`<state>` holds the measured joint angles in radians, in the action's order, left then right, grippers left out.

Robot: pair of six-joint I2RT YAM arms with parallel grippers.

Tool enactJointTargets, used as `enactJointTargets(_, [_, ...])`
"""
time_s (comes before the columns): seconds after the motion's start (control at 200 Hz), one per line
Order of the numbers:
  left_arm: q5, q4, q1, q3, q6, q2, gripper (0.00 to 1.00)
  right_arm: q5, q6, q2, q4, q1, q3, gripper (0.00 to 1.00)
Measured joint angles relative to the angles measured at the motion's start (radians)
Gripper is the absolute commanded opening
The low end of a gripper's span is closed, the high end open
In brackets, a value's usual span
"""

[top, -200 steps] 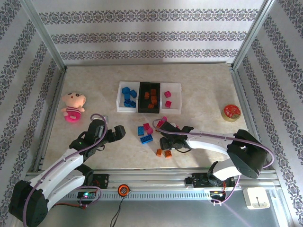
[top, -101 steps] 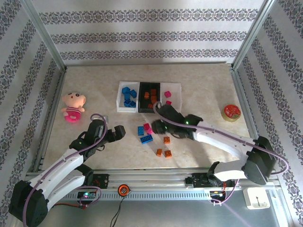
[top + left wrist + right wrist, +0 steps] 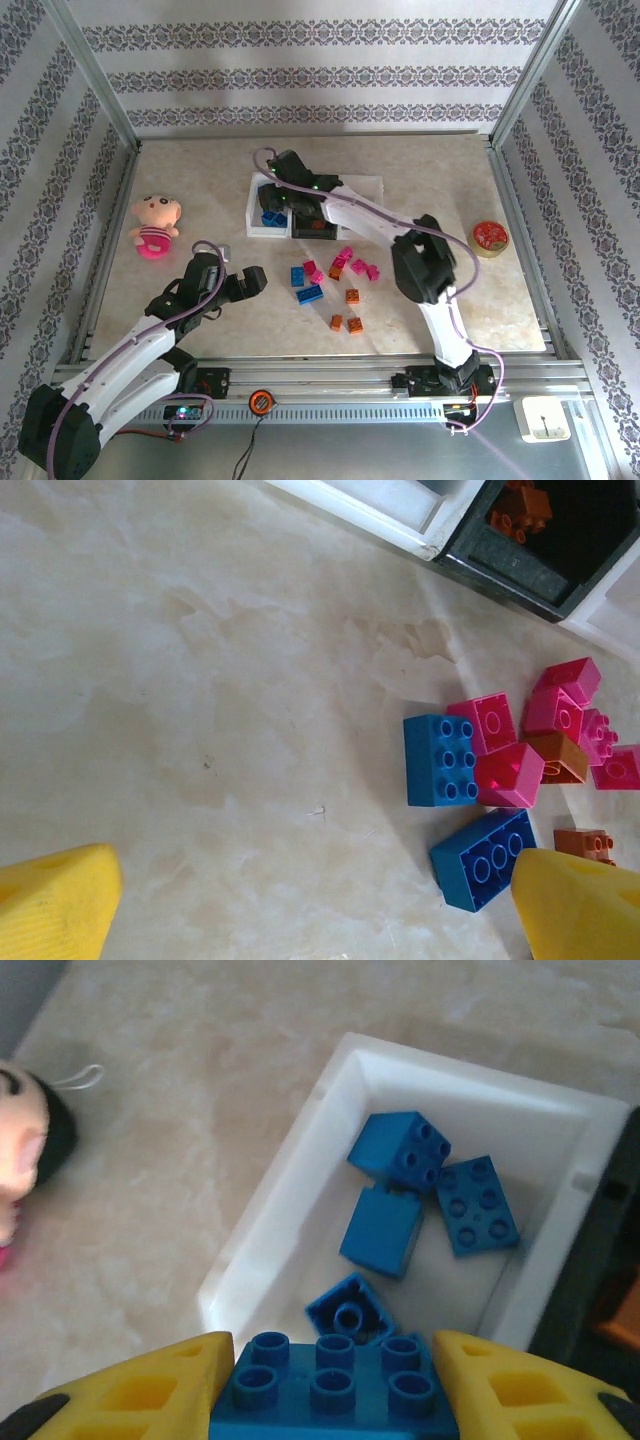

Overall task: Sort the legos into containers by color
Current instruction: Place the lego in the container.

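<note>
A pale beige tabletop (image 3: 440, 190) with faint marbled mottling spreads across the middle of the top view. In the left wrist view its cloudy veins and a few darker stains show close up. Walls (image 3: 320, 60) papered white with grey bands of dark floral ornament close it in along the upper edge and down both sides. Slanting aluminium posts (image 3: 93, 75) stand at the upper left and upper right. A metal rail (image 3: 320, 375) runs along the bottom. The light is bright and even, and shadows are soft.
</note>
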<state>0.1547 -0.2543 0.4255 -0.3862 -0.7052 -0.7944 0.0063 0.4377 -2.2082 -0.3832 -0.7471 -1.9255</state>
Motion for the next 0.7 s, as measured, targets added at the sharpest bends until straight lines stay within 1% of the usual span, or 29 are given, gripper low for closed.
enactJointTargets(0.035, [0.003, 0.000, 0.000, 0.000, 0.003, 0.000, 1.00, 0.000, 0.000, -0.045, -0.010, 0.006, -0.053, 0.38])
enactJointTargets(0.075, [0.005, 0.000, 0.000, 0.000, 0.009, 0.001, 1.00, 0.000, 0.002, -0.088, -0.026, 0.011, -0.105, 0.41])
enactJointTargets(0.16, [0.011, -0.001, 0.000, 0.000, 0.020, 0.001, 1.00, 0.001, 0.008, -0.154, -0.062, 0.017, -0.187, 0.57])
enactJointTargets(0.215, [0.016, -0.001, 0.000, 0.000, 0.024, 0.001, 1.00, 0.000, 0.012, -0.178, -0.084, 0.019, -0.222, 0.63])
enactJointTargets(0.295, [0.027, -0.001, 0.000, 0.000, 0.031, 0.000, 1.00, -0.001, 0.024, -0.190, -0.101, 0.021, -0.245, 0.66])
enactJointTargets(0.38, [0.043, 0.000, 0.000, -0.002, 0.039, -0.009, 1.00, -0.005, 0.030, -0.188, -0.107, 0.023, -0.249, 0.67])
enactJointTargets(0.42, [0.056, 0.000, 0.000, -0.007, 0.043, -0.023, 0.98, -0.005, 0.031, -0.185, -0.107, 0.024, -0.246, 0.68])
enactJointTargets(0.525, [0.095, 0.001, 0.003, -0.034, 0.051, -0.083, 0.93, -0.011, 0.031, -0.132, -0.092, 0.026, -0.172, 0.68])
enactJointTargets(0.58, [0.106, 0.003, 0.017, -0.055, 0.057, -0.117, 0.92, -0.016, 0.034, -0.068, -0.072, 0.029, -0.084, 0.68])
enactJointTargets(0.7, [0.108, 0.019, 0.107, -0.107, 0.070, -0.197, 0.88, -0.023, 0.046, 0.119, -0.008, 0.040, 0.157, 0.68])
